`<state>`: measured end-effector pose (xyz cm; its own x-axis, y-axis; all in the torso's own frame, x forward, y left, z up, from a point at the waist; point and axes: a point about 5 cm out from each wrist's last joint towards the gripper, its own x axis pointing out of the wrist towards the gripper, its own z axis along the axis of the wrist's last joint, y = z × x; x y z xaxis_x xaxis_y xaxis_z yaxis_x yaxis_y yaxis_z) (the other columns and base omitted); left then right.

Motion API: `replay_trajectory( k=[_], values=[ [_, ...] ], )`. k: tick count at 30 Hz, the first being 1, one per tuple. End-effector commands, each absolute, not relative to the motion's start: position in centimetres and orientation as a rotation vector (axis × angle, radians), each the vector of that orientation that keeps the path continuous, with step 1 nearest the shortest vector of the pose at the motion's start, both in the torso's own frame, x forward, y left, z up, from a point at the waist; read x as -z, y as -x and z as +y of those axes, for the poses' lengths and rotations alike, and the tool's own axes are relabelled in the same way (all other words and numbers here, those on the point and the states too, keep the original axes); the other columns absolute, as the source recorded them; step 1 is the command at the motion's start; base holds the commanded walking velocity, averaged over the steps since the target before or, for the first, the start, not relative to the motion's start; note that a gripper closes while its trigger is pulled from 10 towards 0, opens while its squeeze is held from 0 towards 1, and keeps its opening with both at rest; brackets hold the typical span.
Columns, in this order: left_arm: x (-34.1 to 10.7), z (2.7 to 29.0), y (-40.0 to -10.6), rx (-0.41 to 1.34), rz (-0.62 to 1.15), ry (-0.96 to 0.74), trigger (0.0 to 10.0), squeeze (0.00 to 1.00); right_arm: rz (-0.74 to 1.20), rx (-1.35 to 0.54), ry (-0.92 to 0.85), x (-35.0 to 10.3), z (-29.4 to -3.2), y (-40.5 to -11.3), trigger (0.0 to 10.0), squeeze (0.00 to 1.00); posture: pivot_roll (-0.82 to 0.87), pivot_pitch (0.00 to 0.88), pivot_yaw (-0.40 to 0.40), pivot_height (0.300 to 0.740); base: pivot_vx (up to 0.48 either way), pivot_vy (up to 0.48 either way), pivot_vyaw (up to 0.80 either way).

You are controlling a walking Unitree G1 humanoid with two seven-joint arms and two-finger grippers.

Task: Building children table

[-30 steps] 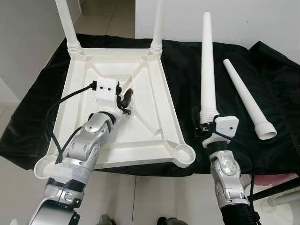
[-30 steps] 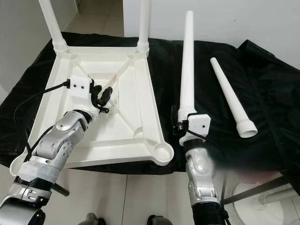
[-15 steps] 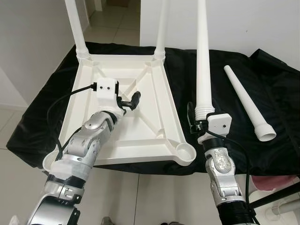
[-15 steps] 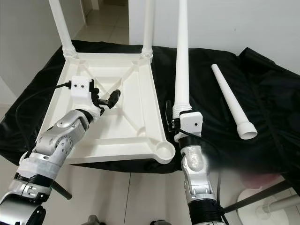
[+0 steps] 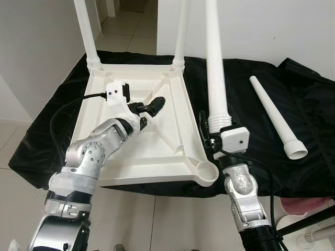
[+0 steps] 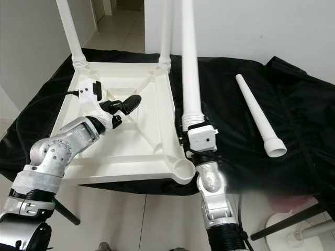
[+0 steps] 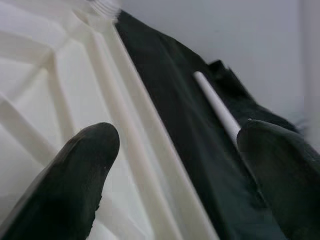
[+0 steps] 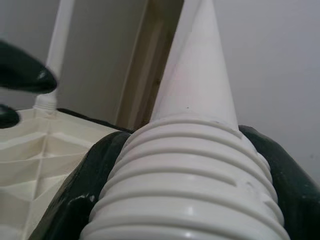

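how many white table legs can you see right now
4. Two legs stand screwed into the far corners of the upturned tabletop: far left leg and far right leg. The right gripper holds a third leg pointing forward. A loose leg lies on the black cloth.

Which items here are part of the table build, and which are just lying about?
Part of the job:
upturned tabletop
two fitted legs
leg held in the right claw
loose leg
left claw

Lying about:
black cloth
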<state>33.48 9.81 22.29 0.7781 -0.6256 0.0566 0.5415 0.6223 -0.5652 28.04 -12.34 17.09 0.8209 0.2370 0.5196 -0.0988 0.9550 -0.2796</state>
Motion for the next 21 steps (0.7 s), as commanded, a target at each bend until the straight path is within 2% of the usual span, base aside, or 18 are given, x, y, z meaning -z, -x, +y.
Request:
replay_trajectory(
  k=[1,12,21],
  values=[
    [-25.0,8.5,-30.6,1.275,-0.024,0.679,10.0,0.00,-0.618,-0.231,0.284,-17.3,-11.8,-27.7,10.0,0.00,-0.01,0.013,-0.005,0.740,0.000,0.000,0.00],
    [-26.5,7.8,-29.8,1.412,0.019,0.777,10.0,0.00,-0.578,-0.350,0.311,-16.6,-10.6,-27.7,10.0,0.00,-0.01,0.023,-0.014,0.740,0.000,0.000,0.00],
    [-27.0,6.7,-30.3,1.413,0.054,0.819,10.0,0.00,-0.552,-0.456,0.362,-15.6,-9.0,-27.3,10.0,0.00,-0.02,0.027,-0.010,0.740,0.000,0.000,0.00]
  ],
)
